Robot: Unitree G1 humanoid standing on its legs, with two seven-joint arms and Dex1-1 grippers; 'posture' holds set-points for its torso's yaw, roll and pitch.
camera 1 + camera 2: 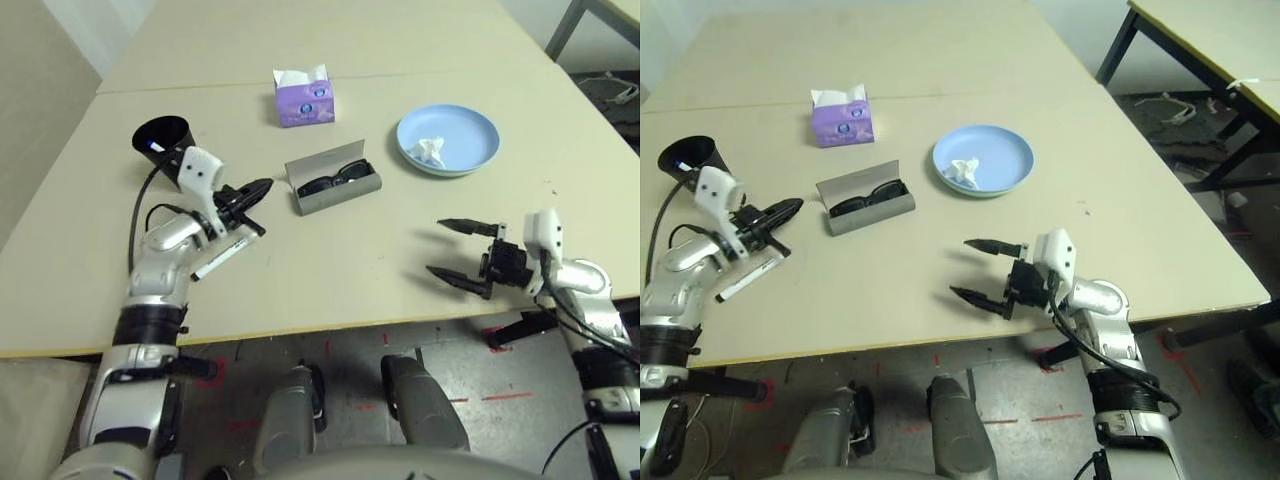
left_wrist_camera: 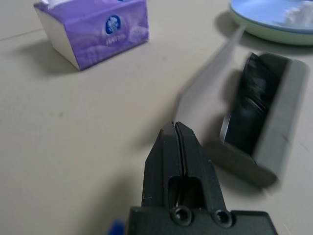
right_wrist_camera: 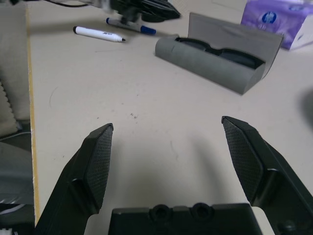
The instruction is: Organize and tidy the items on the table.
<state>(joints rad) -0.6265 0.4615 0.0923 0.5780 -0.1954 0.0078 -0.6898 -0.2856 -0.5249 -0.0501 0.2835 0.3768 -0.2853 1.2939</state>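
Here, unreadable blue emblem on purple tissue box [image 1: 303, 97]; left jaws closed empty, right jaws agape.

Soft, even light falls from above on the pale table [image 1: 400, 250] — bright, without glare. Shadows are faint and short: a dim smudge under the purple tissue box [image 2: 93, 29], a pale one beneath the open right gripper [image 3: 168, 161]. In the left wrist view the grey glasses case [image 2: 274, 127] smears with blur — the blue plate [image 2: 274, 22] too.
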